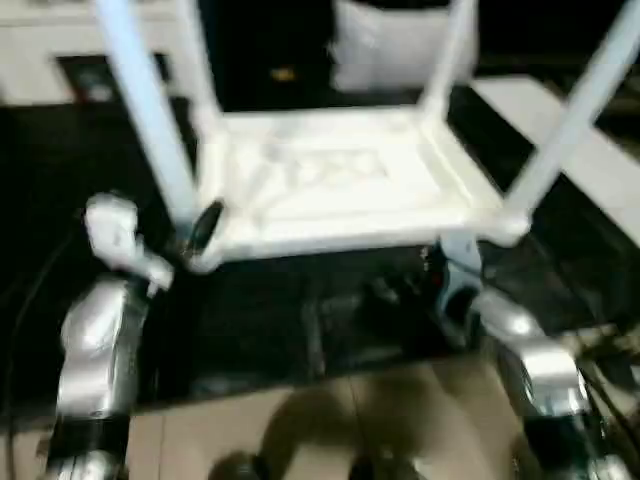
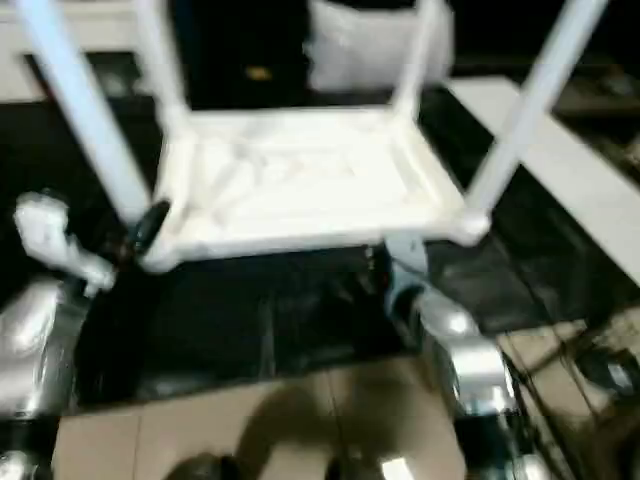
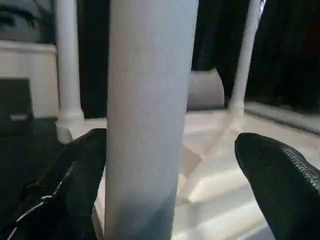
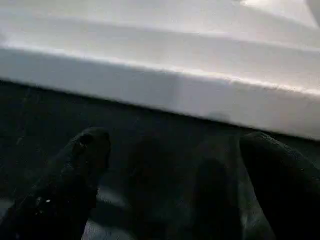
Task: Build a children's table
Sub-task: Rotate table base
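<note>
Children's table upside down on black counter, four legs up. Left tool spread apart around near-left leg, unclamped. Right tool spread apart, just below table's near edge.

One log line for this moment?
table: upside down, four legs up | left hand: open around near-left leg | right hand: open, empty, below table edge
</note>
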Robot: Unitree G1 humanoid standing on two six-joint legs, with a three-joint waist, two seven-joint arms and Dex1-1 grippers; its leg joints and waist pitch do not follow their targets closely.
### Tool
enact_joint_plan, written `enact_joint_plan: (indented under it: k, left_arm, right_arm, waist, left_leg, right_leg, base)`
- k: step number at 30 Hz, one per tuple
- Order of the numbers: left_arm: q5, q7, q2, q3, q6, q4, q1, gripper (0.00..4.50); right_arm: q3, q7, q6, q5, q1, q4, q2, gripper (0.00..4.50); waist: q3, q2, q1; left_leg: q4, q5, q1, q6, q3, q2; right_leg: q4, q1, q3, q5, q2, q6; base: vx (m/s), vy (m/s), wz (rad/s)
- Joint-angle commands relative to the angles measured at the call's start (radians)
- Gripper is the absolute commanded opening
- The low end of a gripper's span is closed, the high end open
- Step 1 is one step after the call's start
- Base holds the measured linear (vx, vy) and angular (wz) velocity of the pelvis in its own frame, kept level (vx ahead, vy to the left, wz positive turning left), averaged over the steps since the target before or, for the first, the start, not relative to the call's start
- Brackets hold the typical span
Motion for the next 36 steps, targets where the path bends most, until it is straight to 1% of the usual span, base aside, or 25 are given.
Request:
enact_joint_plan:
  k: [1, 2, 3, 4, 5, 7, 8, 11, 12, 13, 14, 15, 16, 17, 18, 19, 20, 22, 23, 25, 26, 29, 33, 34, 36]
  left_arm:
    - [-0.008, -0.058, 0.001, -0.031, 0.039, 0.031, -0.036, 4.46]
    - [-0.016, -0.124, 0.005, -0.059, 0.081, 0.066, -0.089, 4.46]
    - [-0.024, -0.137, 0.006, -0.067, 0.094, 0.075, -0.102, 4.46]
    - [-0.02, -0.135, 0.008, -0.071, 0.105, 0.081, -0.109, 4.46]
    - [-0.007, -0.144, 0.01, -0.094, 0.135, 0.109, -0.139, 4.46]
    - [-0.033, -0.189, -0.001, -0.112, 0.186, 0.121, -0.173, 4.46]
    - [-0.035, -0.198, -0.004, -0.118, 0.194, 0.129, -0.184, 4.46]
    - [-0.08, -0.3, -0.021, -0.129, 0.254, 0.163, -0.236, 4.46]
    - [-0.081, -0.303, -0.021, -0.129, 0.255, 0.164, -0.237, 4.46]
    - [-0.081, -0.303, -0.021, -0.129, 0.255, 0.164, -0.237, 4.46]
    - [-0.13, -0.454, 0.005, -0.174, 0.357, 0.116, -0.236, 4.46]
    - [-0.13, -0.454, 0.005, -0.174, 0.357, 0.116, -0.236, 4.46]
    - [-0.179, -0.574, 0.051, -0.237, 0.462, 0.01, -0.196, 4.46]
    - [-0.212, -0.621, 0.08, -0.275, 0.526, -0.068, -0.163, 4.46]
    - [-0.222, -0.631, 0.088, -0.286, 0.546, -0.093, -0.153, 4.46]
    - [-0.252, -0.647, 0.105, -0.314, 0.597, -0.167, -0.123, 4.46]
    - [-0.265, -0.652, 0.111, -0.326, 0.618, -0.2, -0.111, 4.46]
    - [-0.282, -0.636, 0.109, -0.351, 0.64, -0.272, -0.083, 4.46]
    - [-0.285, -0.626, 0.104, -0.361, 0.644, -0.298, -0.074, 4.46]
    - [-0.269, -0.58, 0.06, -0.38, 0.626, -0.35, -0.06, 4.46]
    - [-0.267, -0.576, 0.056, -0.381, 0.624, -0.352, -0.061, 4.46]
    - [-0.262, -0.528, -0.001, -0.403, 0.636, -0.407, -0.064, 4.46]
    - [-0.282, -0.505, -0.054, -0.441, 0.657, -0.453, -0.073, 4.46]
    - [-0.287, -0.49, -0.094, -0.465, 0.659, -0.457, -0.083, 4.46]
    - [-0.28, -0.468, -0.123, -0.478, 0.648, -0.458, -0.089, 4.46]
  right_arm:
    - [-0.012, -0.003, -0.009, -0.006, -0.015, 0.036, 0.001, 4.5]
    - [-0.034, -0.011, -0.047, 0.002, -0.057, 0.107, 0.012, 4.5]
    - [-0.043, -0.017, -0.057, 0.004, -0.068, 0.124, 0.017, 4.5]
    - [-0.047, -0.021, -0.063, 0.005, -0.073, 0.132, 0.019, 4.5]
    - [-0.065, -0.035, -0.089, 0.006, -0.099, 0.176, 0.026, 4.5]
    - [-0.079, -0.047, -0.135, -0.001, -0.138, 0.252, 0.027, 4.5]
    - [-0.084, -0.05, -0.148, -0.003, -0.15, 0.276, 0.028, 4.5]
    - [-0.095, -0.048, -0.204, -0.012, -0.204, 0.378, 0.031, 4.5]
    - [-0.095, -0.047, -0.205, -0.012, -0.205, 0.38, 0.031, 4.5]
    - [-0.095, -0.047, -0.205, -0.012, -0.205, 0.38, 0.031, 4.5]
    - [-0.088, -0.029, -0.24, -0.024, -0.248, 0.454, 0.036, 4.5]
    - [-0.088, -0.029, -0.24, -0.024, -0.248, 0.454, 0.036, 4.5]
    - [-0.079, -0.014, -0.258, -0.029, -0.273, 0.491, 0.043, 4.5]
    - [-0.075, -0.005, -0.273, -0.032, -0.284, 0.507, 0.049, 4.5]
    - [-0.075, -0.003, -0.275, -0.031, -0.286, 0.51, 0.051, 4.5]
    - [-0.075, 0.01, -0.285, -0.029, -0.294, 0.521, 0.059, 4.5]
    - [-0.073, 0.017, -0.29, -0.029, -0.297, 0.526, 0.062, 4.5]
    - [-0.069, 0.023, -0.301, -0.031, -0.301, 0.533, 0.069, 4.5]
    - [-0.067, 0.026, -0.305, -0.032, -0.304, 0.537, 0.072, 4.5]
    - [-0.059, 0.032, -0.332, -0.04, -0.316, 0.562, 0.081, 4.5]
    - [-0.059, 0.032, -0.334, -0.041, -0.317, 0.564, 0.082, 4.5]
    - [-0.057, 0.044, -0.363, -0.055, -0.333, 0.599, 0.095, 4.5]
    - [-0.05, 0.076, -0.383, -0.056, -0.341, 0.608, 0.109, 4.5]
    - [-0.039, 0.104, -0.387, -0.056, -0.341, 0.602, 0.119, 4.5]
    - [-0.032, 0.118, -0.395, -0.058, -0.342, 0.606, 0.127, 4.5]
  waist:
    - [-0.077, 0.003, -0.001]
    - [-0.083, 0.007, -0.012]
    - [-0.093, 0.02, -0.02]
    - [-0.092, 0.015, -0.023]
    - [-0.093, 0.005, -0.023]
    - [-0.092, 0.006, -0.016]
    - [-0.094, -0.001, -0.016]
    - [-0.097, 0.002, -0.012]
    - [-0.099, -0.002, -0.013]
    - [-0.099, -0.002, -0.011]
    - [-0.1, 0.001, -0.011]
    - [-0.102, 0.001, -0.012]
    - [-0.103, 0.002, -0.014]
    - [-0.101, -0.005, -0.019]
    - [-0.102, -0.001, -0.024]
    - [-0.098, -0.005, -0.034]
    - [-0.101, -0.004, -0.035]
    - [-0.096, -0.005, -0.047]
    - [-0.094, -0.013, -0.05]
    - [-0.092, -0.016, -0.055]
    - [-0.09, -0.014, -0.055]
    - [-0.088, -0.019, -0.056]
    - [-0.092, -0.017, -0.057]
    - [-0.091, -0.013, -0.058]
    - [-0.093, -0.016, -0.058]
  left_leg:
    - [-0.089, -0.202, 0.027, -0.028, -0.019, 0.059]
    - [-0.102, -0.229, 0.026, -0.039, -0.025, 0.075]
    - [-0.116, -0.232, 0.021, -0.043, -0.027, 0.084]
    - [-0.118, -0.249, 0.013, -0.035, -0.019, 0.086]
    - [-0.113, -0.282, 0.018, -0.024, -0.003, 0.077]
    - [-0.106, -0.278, 0.015, -0.016, 0.004, 0.072]
    - [-0.107, -0.258, 0.01, -0.012, 0.008, 0.072]
    - [-0.108, -0.2, 0.002, -0.005, 0.011, 0.075]
    - [-0.106, -0.186, 0.002, 0.0, 0.014, 0.074]
    - [-0.107, -0.17, -0.006, 0.007, 0.013, 0.076]
    - [-0.107, -0.163, -0.004, 0.009, 0.014, 0.077]
    - [-0.105, -0.155, -0.003, 0.01, 0.015, 0.076]
    - [-0.105, -0.142, -0.004, 0.009, 0.016, 0.08]
    - [-0.108, -0.132, -0.012, 0.017, 0.015, 0.078]
    - [-0.109, -0.118, -0.016, 0.015, 0.015, 0.082]
    - [-0.106, -0.124, -0.011, 0.022, 0.021, 0.079]
    - [-0.104, -0.12, -0.011, 0.023, 0.022, 0.08]
    - [-0.104, -0.117, -0.017, 0.034, 0.024, 0.077]
    - [-0.104, -0.124, -0.016, 0.035, 0.026, 0.078]
    - [-0.101, -0.131, -0.016, 0.038, 0.029, 0.075]
    - [-0.101, -0.134, -0.016, 0.037, 0.028, 0.075]
    - [-0.101, -0.138, -0.014, 0.037, 0.031, 0.074]
    - [-0.102, -0.126, -0.014, 0.045, 0.031, 0.075]
    - [-0.102, -0.123, -0.015, 0.049, 0.031, 0.075]
    - [-0.101, -0.114, -0.017, 0.057, 0.031, 0.074]
  right_leg:
    - [-0.163, 0.021, 0.06, -0.609, -0.076, -0.048]
    - [-0.136, 0.024, 0.057, -0.436, -0.063, -0.093]
    - [-0.112, 0.036, 0.055, -0.193, -0.057, -0.17]
    - [-0.11, 0.039, 0.058, -0.113, -0.06, -0.211]
    - [-0.121, 0.036, 0.063, -0.163, -0.067, -0.227]
    - [-0.135, 0.038, 0.068, -0.254, -0.081, -0.23]
    - [-0.136, 0.04, 0.068, -0.261, -0.083, -0.224]
    - [-0.131, 0.045, 0.066, -0.223, -0.081, -0.223]
    - [-0.129, 0.043, 0.065, -0.207, -0.079, -0.228]
    - [-0.127, 0.05, 0.066, -0.188, -0.081, -0.229]
    - [-0.126, 0.049, 0.066, -0.181, -0.082, -0.231]
    - [-0.123, 0.049, 0.066, -0.176, -0.084, -0.237]
    - [-0.116, 0.051, 0.065, -0.158, -0.086, -0.252]
    - [-0.117, 0.055, 0.065, -0.155, -0.082, -0.25]
    - [-0.111, 0.059, 0.064, -0.141, -0.084, -0.257]
    - [-0.116, 0.052, 0.065, -0.138, -0.078, -0.262]
    - [-0.112, 0.056, 0.066, -0.128, -0.079, -0.269]
    - [-0.118, 0.059, 0.067, -0.144, -0.077, -0.272]
    - [-0.122, 0.057, 0.067, -0.161, -0.075, -0.266]
    - [-0.131, 0.058, 0.067, -0.232, -0.075, -0.242]
    - [-0.134, 0.056, 0.066, -0.251, -0.073, -0.234]
    - [-0.14, 0.052, 0.064, -0.301, -0.068, -0.206]
    - [-0.132, 0.052, 0.062, -0.247, -0.061, -0.214]
    - [-0.131, 0.052, 0.062, -0.226, -0.059, -0.221]
    - [-0.131, 0.055, 0.061, -0.204, -0.06, -0.227]
  base:
    - [0.061, 0.008, 0.05]
    - [0.061, 0.008, 0.05]
    - [0.0, 0.0, 0.0]
    - [0.0, 0.0, 0.0]
    - [0.0, 0.0, 0.0]
    - [0.0, 0.0, 0.0]
    - [0.0, 0.0, 0.0]
    - [0.0, 0.0, 0.0]
    - [0.0, 0.0, 0.0]
    - [0.0, 0.0, 0.0]
    - [0.0, 0.0, 0.0]
    - [0.0, 0.0, 0.0]
    - [0.0, 0.0, 0.0]
    - [0.0, 0.0, 0.0]
    - [0.0, 0.0, 0.0]
    - [0.0, 0.0, 0.0]
    - [0.0, 0.0, 0.0]
    - [0.0, 0.0, 0.0]
    - [0.0, 0.0, 0.0]
    - [0.0, 0.0, 0.0]
    - [0.0, 0.0, 0.0]
    - [0.0, 0.0, 0.0]
    - [0.0, 0.0, 0.0]
    - [0.0, 0.0, 0.0]
    - [0.0, 0.0, 0.0]
